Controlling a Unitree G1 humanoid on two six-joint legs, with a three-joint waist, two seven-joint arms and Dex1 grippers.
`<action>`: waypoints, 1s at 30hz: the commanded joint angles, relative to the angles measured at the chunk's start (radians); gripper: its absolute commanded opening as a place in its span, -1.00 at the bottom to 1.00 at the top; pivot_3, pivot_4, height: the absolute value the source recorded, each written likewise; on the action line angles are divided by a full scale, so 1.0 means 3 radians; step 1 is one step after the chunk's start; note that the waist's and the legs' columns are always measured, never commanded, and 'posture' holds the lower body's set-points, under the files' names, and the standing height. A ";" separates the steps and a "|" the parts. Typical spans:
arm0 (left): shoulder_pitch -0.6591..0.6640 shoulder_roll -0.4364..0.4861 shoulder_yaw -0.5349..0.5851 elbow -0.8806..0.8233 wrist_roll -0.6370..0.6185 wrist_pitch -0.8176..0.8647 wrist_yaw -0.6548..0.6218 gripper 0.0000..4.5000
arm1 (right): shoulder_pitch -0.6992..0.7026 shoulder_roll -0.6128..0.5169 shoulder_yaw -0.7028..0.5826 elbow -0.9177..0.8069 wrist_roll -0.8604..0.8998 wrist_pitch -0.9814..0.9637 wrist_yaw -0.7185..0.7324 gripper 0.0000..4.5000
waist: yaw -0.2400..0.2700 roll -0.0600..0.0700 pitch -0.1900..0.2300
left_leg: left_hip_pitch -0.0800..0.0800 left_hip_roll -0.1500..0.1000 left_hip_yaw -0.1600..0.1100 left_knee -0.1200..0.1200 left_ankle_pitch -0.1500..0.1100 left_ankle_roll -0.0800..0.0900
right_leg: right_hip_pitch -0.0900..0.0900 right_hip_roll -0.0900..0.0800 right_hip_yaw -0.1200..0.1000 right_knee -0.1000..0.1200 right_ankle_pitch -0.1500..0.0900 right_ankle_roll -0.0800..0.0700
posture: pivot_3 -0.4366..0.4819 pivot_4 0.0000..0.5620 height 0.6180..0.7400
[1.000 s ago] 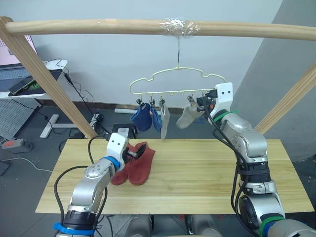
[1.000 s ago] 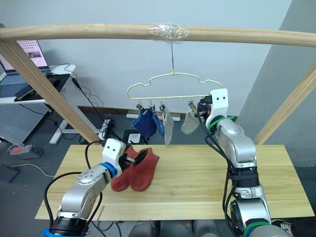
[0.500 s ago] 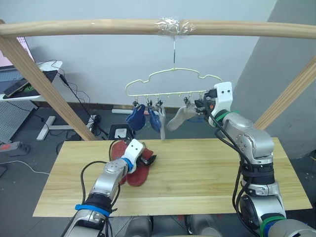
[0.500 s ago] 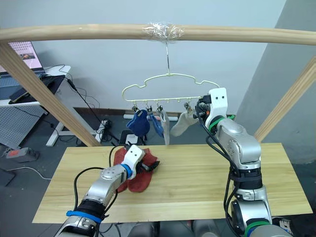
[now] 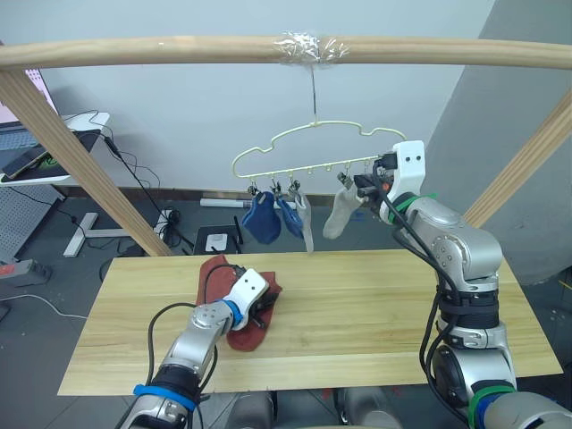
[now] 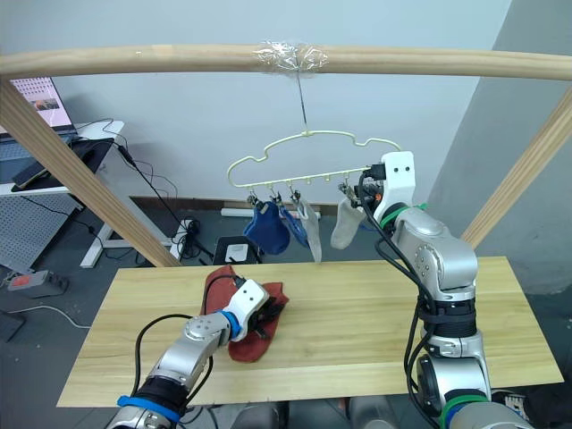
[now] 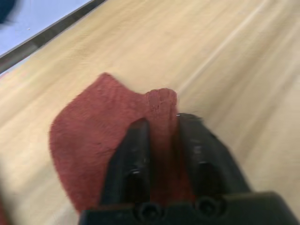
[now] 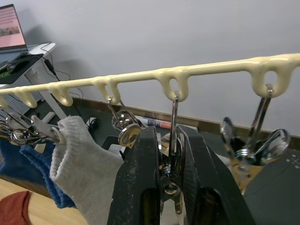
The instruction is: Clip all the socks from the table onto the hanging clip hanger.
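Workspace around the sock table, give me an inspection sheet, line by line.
Surface: table, light wood planks.
Job's things: clip hanger hooked on the wooden pole; two blue socks and two grey socks clipped on; two red socks on the table.
Clutter: nothing seen.
Grippers: left end effector closing on a red sock; right end effector shut on a hanger clip.
Cables: black cables on the floor behind.
Surroundings: grey wall, side desk with laptop.

Head stereo pair: faces forward and down; both eyes share table [image 5: 375, 313] and clip hanger [image 5: 308, 147].
Left wrist: close above table.
Right wrist: close below hanger rail.
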 commanded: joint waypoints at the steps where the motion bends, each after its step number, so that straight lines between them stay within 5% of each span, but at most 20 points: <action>1: 0.0083 -0.0077 0.0057 -0.0312 -0.0101 -0.0042 0.0009 -1.00 | -0.0079 0.0029 -0.0101 -0.0129 0.0087 0.0026 -0.0033 -0.89 | 0.0000 0.0000 0.0000 | 0.0000 0.0000 0.0000 0.0000 0.0000 0.0000 | 0.0000 0.0000 0.0000 0.0000 0.0000 0.0000 | -0.21 -0.53 1.00; 11: -0.0061 -0.0639 0.0205 -0.1249 -0.0766 0.0006 -0.0057 -1.00 | -0.0339 0.0337 -0.0890 -0.0138 0.0662 0.1244 -0.0346 -0.89 | 0.0004 0.0000 0.0000 | -0.0003 -0.0002 0.0001 0.0004 0.0000 0.0000 | 0.0000 -0.0003 0.0000 0.0000 0.0000 0.0000 | -0.22 -0.53 1.00; 20: -0.0286 -0.0784 -0.0043 -0.1425 -0.0567 -0.0406 -0.0003 -1.00 | -0.0756 0.0862 -0.1745 -0.0195 0.0731 0.2064 -0.0793 -0.89 | -0.0002 0.0001 0.0000 | -0.0003 -0.0003 0.0003 0.0003 0.0000 0.0000 | 0.0000 0.0000 0.0001 0.0000 0.0000 0.0000 | -0.28 -0.52 1.00; 30: -0.0319 -0.0782 -0.0160 -0.1374 -0.0509 -0.0536 -0.0019 -1.00 | -0.0941 0.1081 -0.2095 -0.0212 0.0578 0.2263 -0.0954 -0.89 | -0.0011 0.0001 0.0000 | -0.0004 -0.0003 0.0002 0.0003 0.0000 0.0001 | 0.0000 0.0001 0.0000 0.0000 0.0000 0.0000 | -0.30 -0.49 1.00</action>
